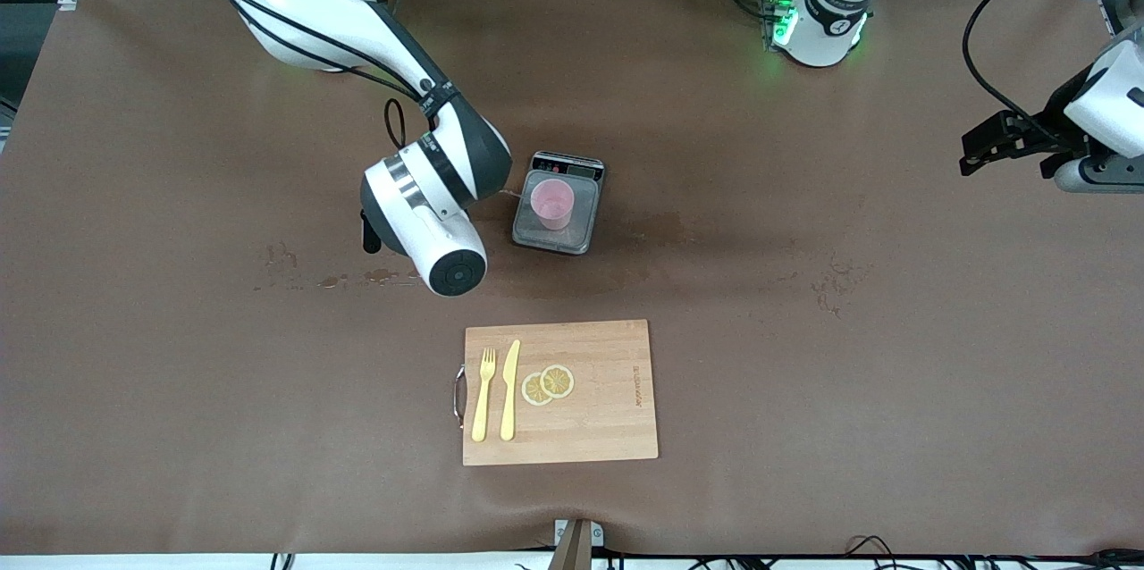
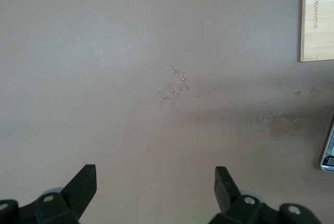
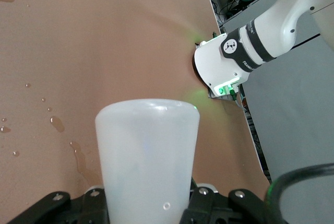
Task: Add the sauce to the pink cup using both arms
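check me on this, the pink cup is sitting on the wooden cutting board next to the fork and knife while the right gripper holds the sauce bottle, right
Not quite. The pink cup stands on the scale, farther from the front camera than the cutting board, as the front view shows. The fork and knife do lie on the board. The right gripper is shut on the sauce bottle, as the right wrist view shows.

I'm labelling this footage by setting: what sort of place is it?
Most likely a robotics lab staged as a kitchen bench: two arms bolted to a covered table, aluminium framing and cables at its edge, plus a scale and cutting board.
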`<state>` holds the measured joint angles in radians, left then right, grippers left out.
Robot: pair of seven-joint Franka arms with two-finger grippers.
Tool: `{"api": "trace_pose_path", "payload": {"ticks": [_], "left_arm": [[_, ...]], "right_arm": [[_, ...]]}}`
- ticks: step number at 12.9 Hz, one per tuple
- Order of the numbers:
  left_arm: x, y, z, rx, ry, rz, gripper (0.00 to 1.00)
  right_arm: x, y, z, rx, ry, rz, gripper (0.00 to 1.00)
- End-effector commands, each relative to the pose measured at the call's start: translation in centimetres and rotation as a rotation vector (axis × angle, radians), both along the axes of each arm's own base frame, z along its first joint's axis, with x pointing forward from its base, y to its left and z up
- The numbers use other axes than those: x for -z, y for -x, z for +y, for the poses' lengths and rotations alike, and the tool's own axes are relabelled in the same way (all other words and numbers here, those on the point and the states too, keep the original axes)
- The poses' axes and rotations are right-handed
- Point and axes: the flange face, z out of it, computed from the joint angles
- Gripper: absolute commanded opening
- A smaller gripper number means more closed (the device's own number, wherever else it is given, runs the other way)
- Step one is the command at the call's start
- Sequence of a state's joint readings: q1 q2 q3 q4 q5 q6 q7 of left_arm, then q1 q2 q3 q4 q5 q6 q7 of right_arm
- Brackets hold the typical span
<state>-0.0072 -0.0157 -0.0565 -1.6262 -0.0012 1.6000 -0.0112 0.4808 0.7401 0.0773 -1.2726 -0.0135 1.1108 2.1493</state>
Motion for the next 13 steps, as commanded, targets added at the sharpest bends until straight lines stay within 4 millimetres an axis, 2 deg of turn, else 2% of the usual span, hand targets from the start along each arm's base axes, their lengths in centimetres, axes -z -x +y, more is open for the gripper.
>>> {"api": "trace_pose_path", "payload": {"ticks": [1, 3, 6, 8, 9, 10, 13], "left_arm": [[-0.4, 0.7, -0.3, -0.013, 0.021, -0.003, 1.00], [-0.2, 0.7, -0.4, -0.013, 0.020, 0.000, 1.00], [-0.2, 0.6, -0.7, -0.010, 0.021, -0.001, 1.00], [0.0, 0.6, -0.9, -0.006, 0.014, 0.001, 1.00], [-0.1, 0.6, -0.8, -0.005, 0.011, 0.000, 1.00], [-0.1, 0.6, -0.7, -0.007, 0.008, -0.002, 1.00], [-0.1, 0.6, -1.1, 0.001, 0.006, -0.002, 1.00]], "right_arm": [[-0.5, -0.1, -0.3, -0.001, 0.030, -0.005, 0.38], [-0.5, -0.4, -0.8, 0.001, 0.013, 0.005, 0.38], [-1.0, -1.7, -2.7, 0.004, -0.096, 0.037, 0.37], [-2.2, -3.0, -5.1, -0.007, -0.246, 0.077, 0.36], [-3.3, -4.0, -7.2, -0.015, -0.342, 0.096, 0.36], [-3.5, -4.9, -9.4, 0.000, -0.403, 0.110, 0.36], [-3.6, -6.3, -13.3, 0.017, -0.523, 0.127, 0.36]]}}
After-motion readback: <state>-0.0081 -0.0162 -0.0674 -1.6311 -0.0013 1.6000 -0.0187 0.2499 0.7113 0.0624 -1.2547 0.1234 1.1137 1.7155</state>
